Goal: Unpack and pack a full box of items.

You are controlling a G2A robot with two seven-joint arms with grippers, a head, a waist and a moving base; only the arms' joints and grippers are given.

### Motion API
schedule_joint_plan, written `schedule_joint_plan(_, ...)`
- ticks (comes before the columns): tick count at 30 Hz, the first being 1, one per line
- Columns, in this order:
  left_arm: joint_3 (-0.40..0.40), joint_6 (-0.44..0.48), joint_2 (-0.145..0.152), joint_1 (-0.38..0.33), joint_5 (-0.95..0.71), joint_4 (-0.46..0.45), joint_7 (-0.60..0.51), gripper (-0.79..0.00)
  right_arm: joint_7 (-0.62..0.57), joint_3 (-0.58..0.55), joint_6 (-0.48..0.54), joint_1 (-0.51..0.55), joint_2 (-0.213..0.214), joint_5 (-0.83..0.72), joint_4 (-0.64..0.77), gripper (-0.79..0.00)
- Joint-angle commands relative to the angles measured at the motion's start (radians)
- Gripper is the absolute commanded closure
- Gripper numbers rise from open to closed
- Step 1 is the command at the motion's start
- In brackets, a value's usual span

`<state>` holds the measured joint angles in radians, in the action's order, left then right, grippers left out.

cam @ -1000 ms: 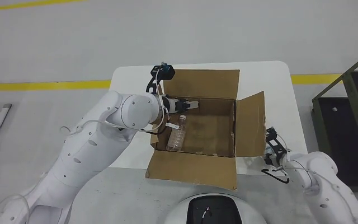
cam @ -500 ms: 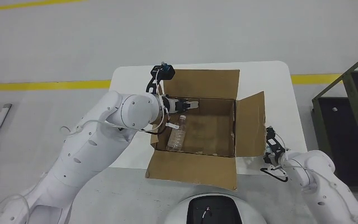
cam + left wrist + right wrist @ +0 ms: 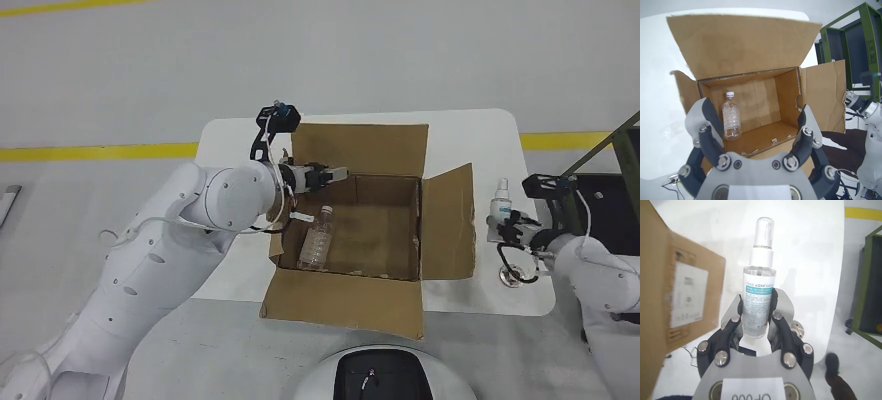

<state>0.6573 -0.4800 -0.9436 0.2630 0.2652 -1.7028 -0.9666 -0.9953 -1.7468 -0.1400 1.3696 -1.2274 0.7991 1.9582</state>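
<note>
Swung clear of the box (image 3: 350,300), the right claw (image 3: 757,298) now grips a spray bottle (image 3: 758,285) over the bench (image 3: 800,256), probably to set it down. Left claw (image 3: 755,106) hangs wide open, empty, above the water bottle (image 3: 731,117) lying in the box.

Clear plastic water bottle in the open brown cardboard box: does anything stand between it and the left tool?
Nothing visible does. The left tool, open, hangs above the rim of the brown cardboard box, whose flaps fold outward; the clear plastic water bottle lies bare on the box floor.
</note>
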Motion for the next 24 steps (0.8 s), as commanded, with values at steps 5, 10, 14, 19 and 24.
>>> schedule_joint_plan(5,0.106,-0.029,0.037,0.036,0.071,-0.042,-0.02,-0.785,0.079,-0.062,-0.051,-0.029,-0.002,-0.176,0.081,0.0)
schedule_joint_plan(10,0.194,-0.085,0.07,0.089,0.156,-0.074,-0.028,-0.785,0.073,-0.055,-0.025,-0.063,-0.001,-0.339,0.123,0.0)
schedule_joint_plan(14,0.254,-0.134,0.092,0.146,0.21,-0.098,-0.035,-0.785,0.046,-0.027,0.024,-0.093,0.0,-0.467,0.112,0.0)
schedule_joint_plan(19,0.262,-0.143,0.095,0.154,0.22,-0.1,-0.038,-0.785,0.019,0.04,0.047,-0.107,0.0,-0.6,0.077,0.0)
schedule_joint_plan(24,0.262,-0.143,0.095,0.154,0.22,-0.1,-0.038,-0.785,-0.011,0.072,0.079,-0.11,0.001,-0.656,0.063,0.0)
